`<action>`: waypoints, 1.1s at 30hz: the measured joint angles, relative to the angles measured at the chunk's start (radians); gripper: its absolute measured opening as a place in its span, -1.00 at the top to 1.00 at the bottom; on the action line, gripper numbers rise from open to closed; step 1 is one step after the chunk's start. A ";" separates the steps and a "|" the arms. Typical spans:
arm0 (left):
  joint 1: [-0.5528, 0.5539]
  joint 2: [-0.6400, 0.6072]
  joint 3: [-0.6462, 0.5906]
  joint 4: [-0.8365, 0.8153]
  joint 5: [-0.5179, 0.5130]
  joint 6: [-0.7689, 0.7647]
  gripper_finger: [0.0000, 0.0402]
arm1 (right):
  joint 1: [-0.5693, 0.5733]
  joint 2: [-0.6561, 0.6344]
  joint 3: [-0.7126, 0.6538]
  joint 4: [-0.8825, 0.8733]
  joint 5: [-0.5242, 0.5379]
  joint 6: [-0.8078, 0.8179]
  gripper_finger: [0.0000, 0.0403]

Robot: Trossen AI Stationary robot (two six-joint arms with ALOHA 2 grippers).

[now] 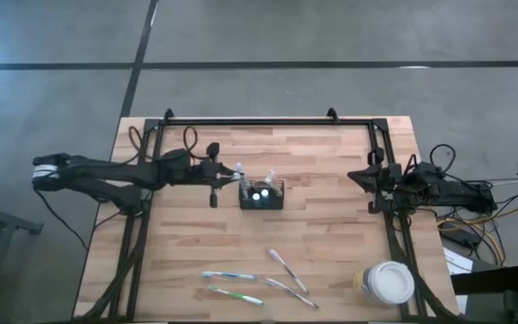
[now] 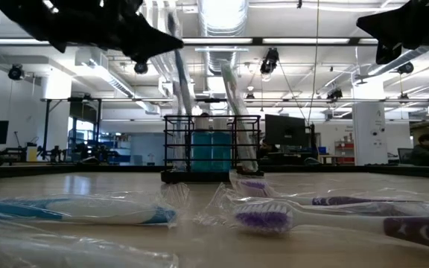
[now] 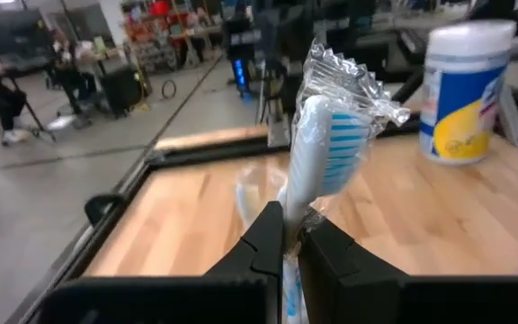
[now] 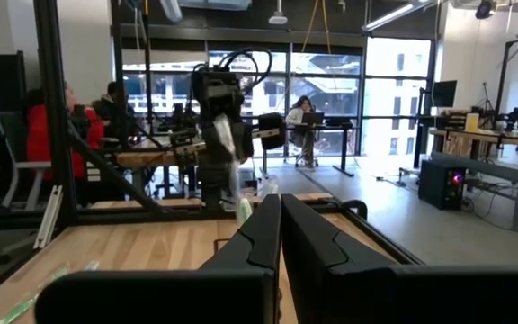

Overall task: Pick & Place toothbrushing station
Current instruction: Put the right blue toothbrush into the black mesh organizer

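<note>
Nearest me, four wrapped toothbrushes (image 1: pixel 259 283) lie on the table (image 1: pixel 331 189). Farther back, I see my left gripper (image 1: pixel 232 173) clenched on a blue toothbrush (image 3: pixel 317 162) just left of the caddy (image 1: pixel 262 194). My right gripper (image 1: pixel 360 175) waits clenched, far right.
</note>
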 joint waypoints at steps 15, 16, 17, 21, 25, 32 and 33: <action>0.072 0.159 0.033 -0.019 0.091 -0.103 0.91 | 0.000 0.000 -0.002 0.000 -0.003 0.000 0.96; 0.072 0.167 0.032 -0.021 0.094 -0.104 0.91 | 0.000 0.000 -0.002 0.000 -0.003 0.000 0.96; 0.072 0.175 0.031 -0.021 0.099 -0.104 0.91 | 0.000 0.000 -0.002 0.000 -0.004 0.000 0.96; 0.072 0.208 0.031 -0.018 0.113 -0.091 0.90 | 0.000 0.000 -0.002 0.000 -0.003 0.000 0.96; 0.072 0.249 0.031 -0.010 0.114 -0.067 0.91 | 0.000 0.000 -0.002 0.000 -0.004 -0.004 0.96; 0.073 0.310 0.031 0.045 0.135 -0.051 0.89 | 0.000 0.000 -0.002 0.000 -0.003 -0.005 0.96; 0.073 0.315 0.031 0.052 0.140 -0.051 0.89 | 0.000 0.000 -0.002 0.000 -0.003 -0.004 0.96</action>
